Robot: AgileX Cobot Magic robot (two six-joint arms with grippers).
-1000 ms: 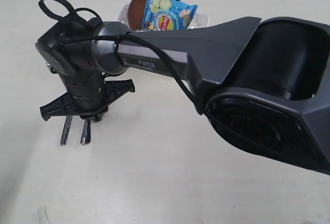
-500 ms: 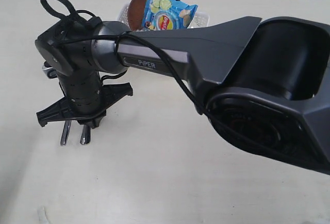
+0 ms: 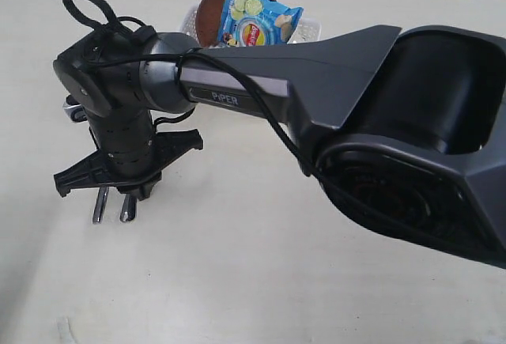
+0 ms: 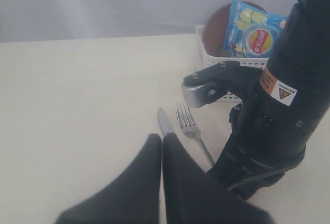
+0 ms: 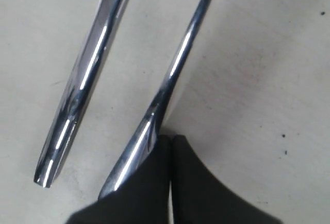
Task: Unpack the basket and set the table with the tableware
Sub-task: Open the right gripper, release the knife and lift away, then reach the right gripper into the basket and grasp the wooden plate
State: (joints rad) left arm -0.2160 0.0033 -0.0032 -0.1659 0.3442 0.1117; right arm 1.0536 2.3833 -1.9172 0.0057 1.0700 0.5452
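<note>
Table [image 3: 237, 281]: your setting surface, with the place being laid on its left part.
Basket [image 4: 211, 59]: far middle, holding the brown plate [image 3: 212, 8] and crisp packet [image 3: 257, 16], so your unpacking looks unfinished.
Right gripper [image 5: 171, 147]: fingers pressed together, empty, tip against the fork [image 5: 180, 64] handle, probably to nudge it straight.
Left gripper [image 4: 162, 141]: closed on nothing.
Knife [image 5: 85, 74]: flat beside the fork, roughly parallel.

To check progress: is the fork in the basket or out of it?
Out. The fork lies flat on the table, beside the knife.
</note>
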